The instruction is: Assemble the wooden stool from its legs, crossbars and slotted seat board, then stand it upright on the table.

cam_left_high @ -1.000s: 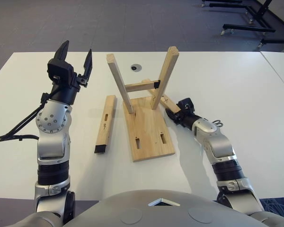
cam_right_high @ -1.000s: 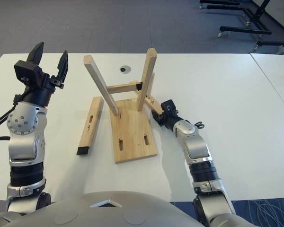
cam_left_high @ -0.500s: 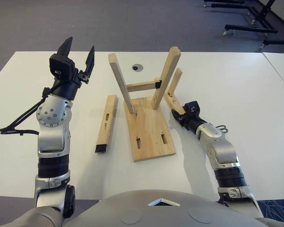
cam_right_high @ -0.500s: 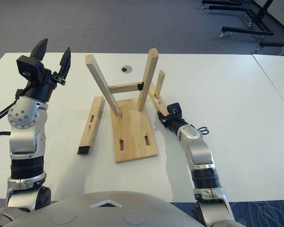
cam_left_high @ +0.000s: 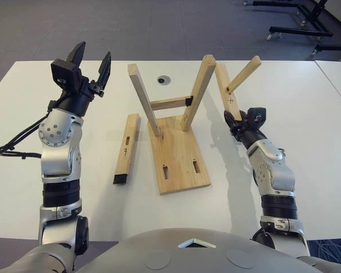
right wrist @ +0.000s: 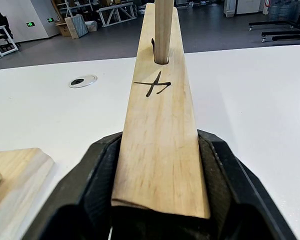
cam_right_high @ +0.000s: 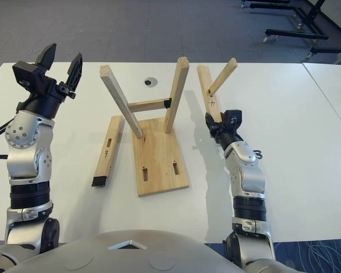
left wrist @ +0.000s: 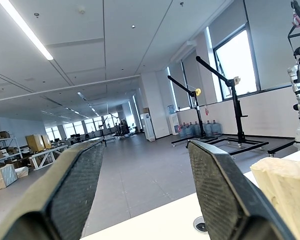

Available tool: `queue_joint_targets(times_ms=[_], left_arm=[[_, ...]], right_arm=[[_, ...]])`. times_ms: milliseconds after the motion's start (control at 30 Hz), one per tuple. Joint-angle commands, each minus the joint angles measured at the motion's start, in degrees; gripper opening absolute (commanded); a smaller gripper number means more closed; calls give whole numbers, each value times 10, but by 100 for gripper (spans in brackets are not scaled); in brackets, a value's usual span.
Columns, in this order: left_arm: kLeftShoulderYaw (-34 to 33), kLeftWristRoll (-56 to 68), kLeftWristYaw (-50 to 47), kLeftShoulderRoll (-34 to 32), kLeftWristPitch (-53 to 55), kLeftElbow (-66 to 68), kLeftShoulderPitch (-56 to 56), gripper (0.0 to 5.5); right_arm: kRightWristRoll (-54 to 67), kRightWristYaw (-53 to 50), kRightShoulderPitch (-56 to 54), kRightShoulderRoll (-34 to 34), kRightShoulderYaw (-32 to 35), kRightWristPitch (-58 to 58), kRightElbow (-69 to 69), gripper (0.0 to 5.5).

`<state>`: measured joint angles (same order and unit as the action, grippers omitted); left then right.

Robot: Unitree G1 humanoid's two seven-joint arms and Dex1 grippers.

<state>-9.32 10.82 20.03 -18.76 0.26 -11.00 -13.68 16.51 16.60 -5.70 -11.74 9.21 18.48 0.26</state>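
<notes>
Two empty slots point(cam_left_high: 166, 170) at the near end of the board point(cam_left_high: 179, 149) are what the next move comes down to, imo. The board lies flat on the table point(cam_left_high: 307, 114), long axis running 6 to 12.

At 9 o'clock of the board, just beside it, is the loose leg point(cam_left_high: 127, 149). It lies flat and parallel to the board, dark-capped end nearest the robot.

Over at 3 o'clock, the right fingers point(right wrist: 97, 175) are clamped on the bottom end of the held leg point(cam_left_high: 226, 94), up off the table. That leg's long axis points mostly up, leaning a bit toward 11, and a crossbar point(cam_left_high: 244, 74) sticks out of it toward 1. From those fingers the closer empty slot sits at roughly 8 o'clock, lower down and near. So the right arm is clearly the better placed one, and I'd guess the leg has to swing that way and drop in. Can't tell whether the end that goes in the slot is the one being gripped.

The left fingers point(left wrist: 80, 190) are spread wide with nothing in them, up in the air at about 11 o'clock of the loose leg, well apart from it. That's the nearer arm for that piece.

Farthest back, two standing legs point(cam_left_high: 144, 98) are planted in the board's far slots, splayed apart and joined by a rail point(cam_left_high: 169, 103).
</notes>
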Motion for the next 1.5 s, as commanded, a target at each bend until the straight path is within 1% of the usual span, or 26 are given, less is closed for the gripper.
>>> queue_joint_targets(times_ms=[33,133,267,333,433,533,633,767,900,1033,1133,1200,1333,1500], left_arm=[[-5,15,1,-4,11,-15,-5,297],[-16,31,-3,-3,18,-23,5,297],[-37,46,-18,-1,27,-13,-11,297],[-45,63,-20,2,34,-3,-26,297],[-73,113,-31,8,55,18,-67,297],[-87,168,-28,10,84,15,-84,297],[-80,221,-24,6,152,-6,-86,297],[-73,237,-43,4,199,-21,-95,297],[-91,261,-53,1,217,-27,-111,297],[-85,265,-64,5,229,-47,-114,297],[-72,262,-47,2,222,-48,-124,297],[-80,275,-45,2,224,-45,-130,297],[-83,348,-7,11,246,-72,-113,297],[-81,380,-1,12,258,-82,-105,297]], right_arm=[[12,17,-28,-2,4,-20,-2,208],[15,25,-44,0,2,-29,-2,208],[14,31,-52,3,3,-57,-2,208],[21,29,-59,-1,16,-77,-6,208],[91,50,-93,-7,57,-75,-30,208],[167,100,-128,-26,68,-56,-84,208],[233,130,-140,-41,57,-10,-140,208],[288,134,-139,-44,40,35,-200,208],[308,129,-141,-42,34,46,-219,208],[325,171,-129,-52,4,56,-250,208],[386,203,-102,-82,-15,116,-289,208],[401,206,-100,-82,-14,120,-293,208],[425,202,-111,-80,-12,122,-291,208],[433,197,-122,-74,-20,117,-289,208]])
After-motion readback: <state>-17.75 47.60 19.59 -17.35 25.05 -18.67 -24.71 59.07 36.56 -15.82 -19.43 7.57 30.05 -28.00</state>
